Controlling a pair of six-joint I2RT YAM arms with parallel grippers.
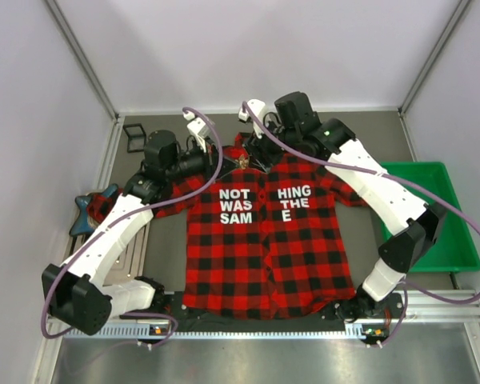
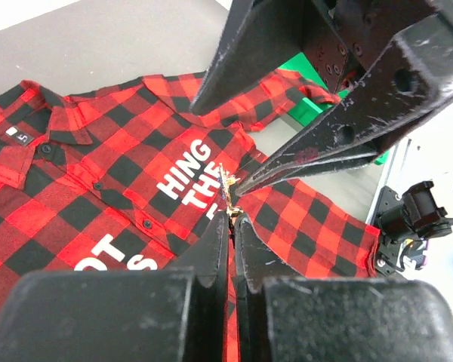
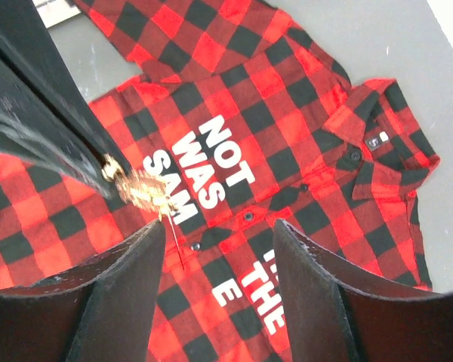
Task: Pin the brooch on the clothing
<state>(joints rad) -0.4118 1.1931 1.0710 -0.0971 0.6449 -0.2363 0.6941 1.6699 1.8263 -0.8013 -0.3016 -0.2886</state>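
**Q:** Where is the brooch?
**A:** You will find the brooch [image 2: 226, 183] pinched at the tips of the left gripper [image 2: 232, 219], jaws pressed together on it, above the shirt [image 2: 98, 151] and over its white lettering.
**Q:** And the right gripper?
**A:** Your right gripper [image 3: 219, 225] stands spread, one fingertip just beside the brooch. Contact cannot be told.

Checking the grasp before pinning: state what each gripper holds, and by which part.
Left gripper: shut on the tiny pale brooch, pinched at its fingertips; which part of it is too blurred to tell. Right gripper: open, holding nothing.
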